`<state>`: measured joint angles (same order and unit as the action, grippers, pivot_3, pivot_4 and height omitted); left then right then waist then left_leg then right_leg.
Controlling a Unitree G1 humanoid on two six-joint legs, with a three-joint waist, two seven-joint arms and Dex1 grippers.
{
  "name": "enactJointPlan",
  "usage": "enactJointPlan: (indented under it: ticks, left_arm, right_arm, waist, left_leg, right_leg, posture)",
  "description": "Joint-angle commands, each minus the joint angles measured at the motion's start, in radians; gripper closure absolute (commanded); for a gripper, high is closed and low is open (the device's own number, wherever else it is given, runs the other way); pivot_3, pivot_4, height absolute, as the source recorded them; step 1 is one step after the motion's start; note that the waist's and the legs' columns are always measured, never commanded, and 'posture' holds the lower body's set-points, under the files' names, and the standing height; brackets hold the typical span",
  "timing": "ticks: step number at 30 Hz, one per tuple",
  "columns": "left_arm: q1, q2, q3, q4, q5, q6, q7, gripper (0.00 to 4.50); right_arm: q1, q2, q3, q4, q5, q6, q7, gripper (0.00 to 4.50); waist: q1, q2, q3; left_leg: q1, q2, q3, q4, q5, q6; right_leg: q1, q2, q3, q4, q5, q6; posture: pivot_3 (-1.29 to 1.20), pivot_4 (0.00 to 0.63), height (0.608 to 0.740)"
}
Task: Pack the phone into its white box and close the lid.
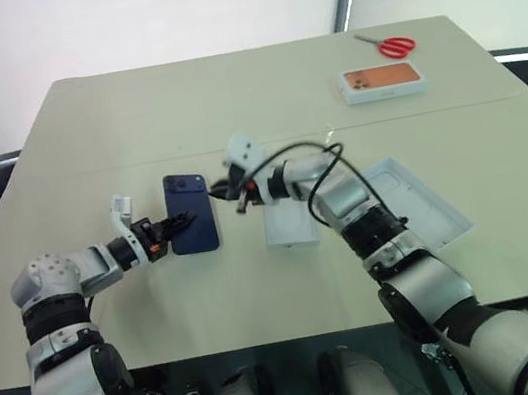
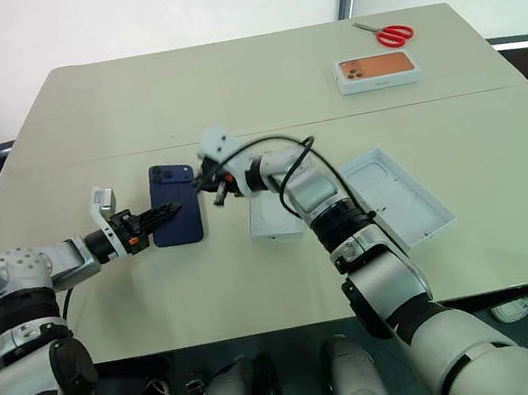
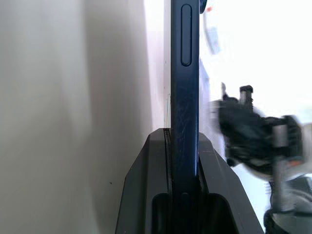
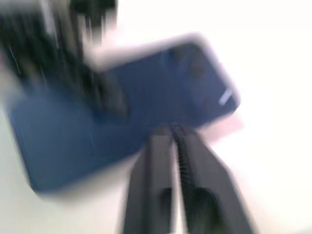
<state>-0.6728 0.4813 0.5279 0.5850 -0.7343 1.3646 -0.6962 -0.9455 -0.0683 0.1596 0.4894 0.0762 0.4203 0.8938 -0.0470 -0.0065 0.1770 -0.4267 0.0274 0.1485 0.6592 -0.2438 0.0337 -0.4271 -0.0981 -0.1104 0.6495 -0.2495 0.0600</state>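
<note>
- My left gripper (image 1: 170, 226) is clamped on the phone's (image 1: 194, 225) long edge, holding it clear of the table (image 1: 129, 119), back facing up.
- My right gripper (image 2: 207, 182) sits just off the phone's other edge, gripping nothing; its fingers look nearly together.
- The white box (image 1: 288, 222) lies just right of the phone, partly under my right arm; the lid (image 1: 417, 200) rests inside-up beyond it.
- Risk: a narrow pinch on a glossy edge. I judge the phone could pivot or slip if I swing quickly.
- Risk: my right arm overhangs the tray, so it could nudge it or block the drop.
</note>
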Motion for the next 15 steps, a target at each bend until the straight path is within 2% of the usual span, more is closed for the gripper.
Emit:
enactJointPlan:
  ticks: [1,5,9,12,15]
  left_arm:
    - [-0.003,-0.026,0.062,-0.091,-0.047,-0.033,0.058,4.5]
    - [-0.06,-0.08,0.127,-0.202,-0.115,0.025,0.154,4.5]
    - [-0.088,-0.107,0.148,-0.245,-0.14,0.048,0.222,4.5]
    - [-0.065,-0.117,0.125,-0.259,-0.136,0.029,0.234,4.5]
    - [-0.054,-0.125,0.114,-0.266,-0.132,0.011,0.244,4.5]
  right_arm:
    - [0.045,-0.077,-0.01,-0.186,0.082,0.137,0.077,2.33]
    - [0.149,-0.246,-0.016,-0.44,0.194,0.303,0.197,2.33]
    - [0.286,-0.468,0.098,-0.605,0.133,0.195,0.314,2.33]
    - [0.327,-0.547,0.165,-0.639,0.079,0.131,0.328,2.33]
    - [0.338,-0.55,0.19,-0.613,0.037,0.073,0.291,2.33]
  waist:
    - [0.005,0.0,0.0]
    - [0.015,-0.002,0.001]
    - [0.013,-0.002,0.001]
    - [0.001,-0.002,0.002]
    - [0.002,-0.003,0.002]
  left_leg:
    - [0.0,0.0,0.0,0.0,0.0,0.0]
    - [-0.003,-0.003,-0.002,0.0,0.0,0.0]
    - [-0.006,-0.004,-0.003,0.0,-0.001,0.001]
    - [-0.004,-0.004,-0.003,-0.003,0.0,0.0]
    - [-0.001,-0.003,-0.001,-0.007,0.002,-0.004]
  right_leg:
    - [0.0,0.0,0.0,0.0,0.0,0.0]
    - [-0.002,-0.004,-0.001,-0.001,0.0,0.0]
    - [-0.004,-0.005,-0.001,-0.002,0.0,0.0]
    - [-0.004,-0.004,-0.001,-0.002,0.0,0.0]
    - [-0.004,-0.002,-0.001,-0.002,0.0,0.0]
  posture:
    - [0.0,0.15,0.738]
    - [0.0,0.15,0.738]
    - [0.0,0.15,0.738]
    - [0.0,0.15,0.738]
    - [0.0,0.15,0.738]
